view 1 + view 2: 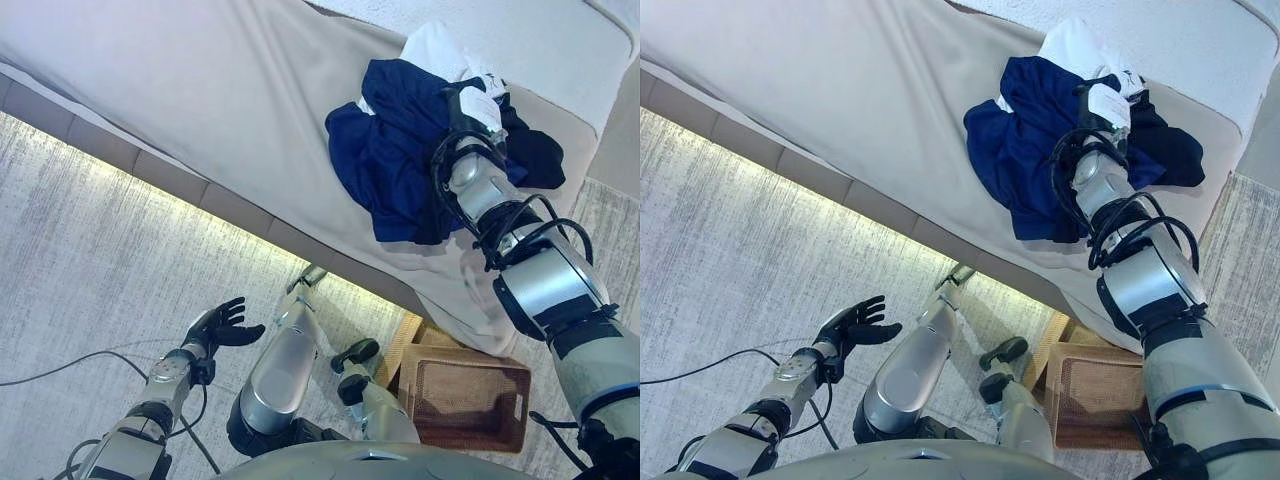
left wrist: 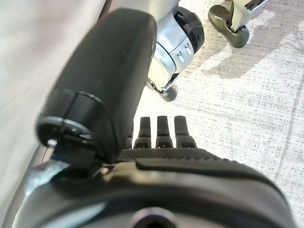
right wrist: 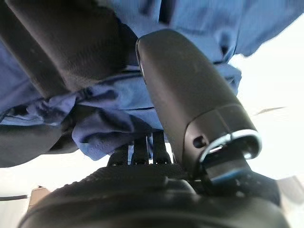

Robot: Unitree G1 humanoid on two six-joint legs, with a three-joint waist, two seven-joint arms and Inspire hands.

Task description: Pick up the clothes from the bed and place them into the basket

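Clearly the step in hand is the grab itself: the right hand (image 1: 470, 105) is at the pile of clothes (image 1: 400, 150) on the bed (image 1: 200, 90), toward the far right of the mattress. The pile is a rumpled navy garment (image 1: 1025, 140) on top, a white piece (image 1: 1075, 45) behind it and a black piece (image 1: 1170, 150) at its right edge. In the right wrist view the thumb (image 3: 190, 90) presses against bunched blue cloth and the fingers (image 3: 137, 152) are spread, so the hand is open against the navy garment, not closed on it.

To do this well, the grip probably needs a thick fold rather than a thin edge, since loose cloth slips and trails. Lifting straight up before swinging toward the basket should show whether the white and black pieces come along or stay behind; either is fine, but a half-caught piece may drop on the floor between bed and basket.

The basket (image 1: 470, 400) stands on the floor (image 1: 90, 250) near the robot, at the right, just beside the bed's edge and below the pile; it looks empty as far as can be seen. The carry is likely short and mostly downward, and hanging cloth should clear the rim.

The left hand (image 1: 220, 325) hangs over the floor at the left, fingers spread and holding nothing.
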